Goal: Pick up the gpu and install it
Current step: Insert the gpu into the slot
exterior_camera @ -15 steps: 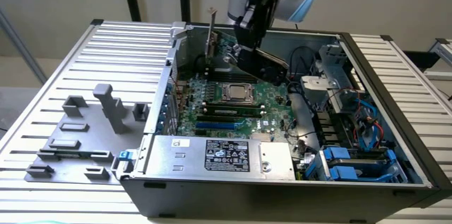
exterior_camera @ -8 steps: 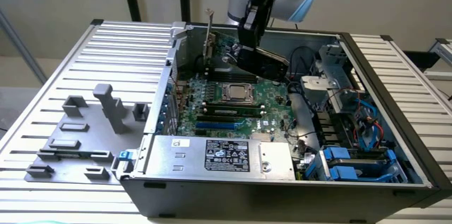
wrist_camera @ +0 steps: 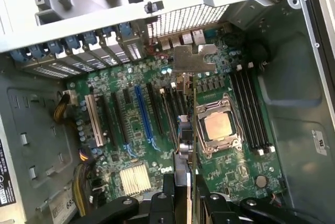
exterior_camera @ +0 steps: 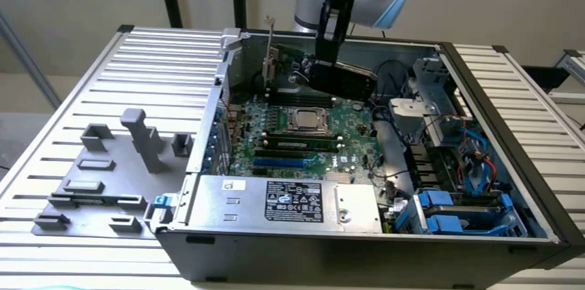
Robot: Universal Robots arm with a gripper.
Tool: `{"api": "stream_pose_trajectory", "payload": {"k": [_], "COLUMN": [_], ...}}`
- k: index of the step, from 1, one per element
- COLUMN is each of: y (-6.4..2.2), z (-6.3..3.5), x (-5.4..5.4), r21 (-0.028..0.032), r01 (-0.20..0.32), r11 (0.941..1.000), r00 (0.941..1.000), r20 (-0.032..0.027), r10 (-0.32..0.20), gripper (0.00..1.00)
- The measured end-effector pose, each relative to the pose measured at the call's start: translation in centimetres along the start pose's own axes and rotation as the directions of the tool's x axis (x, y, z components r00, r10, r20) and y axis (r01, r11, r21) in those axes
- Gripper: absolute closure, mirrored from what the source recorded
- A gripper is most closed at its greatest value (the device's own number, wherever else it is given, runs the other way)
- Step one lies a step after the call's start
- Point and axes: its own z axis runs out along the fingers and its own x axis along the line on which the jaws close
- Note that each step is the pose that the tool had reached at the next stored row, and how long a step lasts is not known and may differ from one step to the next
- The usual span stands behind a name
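The gpu (exterior_camera: pixel 346 79) hangs on edge inside the open computer case (exterior_camera: pixel 366 249), above the far part of the motherboard (exterior_camera: pixel 352 115). Its silvery bracket (exterior_camera: pixel 270 57) points toward the case's rear wall. My gripper (exterior_camera: pixel 327 57) comes down from above and is shut on the card's upper edge. In the wrist view the gpu (wrist_camera: pixel 184 130) runs edge-on away from my gripper (wrist_camera: pixel 183 195). There its bracket (wrist_camera: pixel 194 59) sits near the rear slot openings. The card hovers over the CPU socket and the memory slots beside it.
Memory sticks (exterior_camera: pixel 292 142) lie beside the CPU socket (exterior_camera: pixel 306 120). A silver labelled power-supply box (exterior_camera: pixel 283 201) fills the case's near side, and blue drive cages (exterior_camera: pixel 457 211) and cables fill the exterior view's right. A grey parts fixture (exterior_camera: pixel 109 180) rests on the slatted table outside.
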Motion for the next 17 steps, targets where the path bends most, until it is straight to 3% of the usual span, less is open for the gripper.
{"api": "stream_pose_trajectory", "payload": {"k": [6,9,12,17], "y": [-0.02,-0.05,-0.18,-0.59], "z": [0.08,0.15,0.22,0.31], "x": [0.1,0.2,0.8,2.3], "r21": [0.0208,0.0283,0.0320,0.0333], "r01": [0.088,0.115,0.127,0.136], "r11": [0.9959,0.9930,0.9914,0.9901], "r00": [0.9961,0.9934,0.9918,0.9906], "r20": [0.0055,0.0067,0.0079,0.0102], "r10": [-0.089,-0.115,-0.127,-0.136], "gripper": [0.74,0.74,0.74,0.74]}}
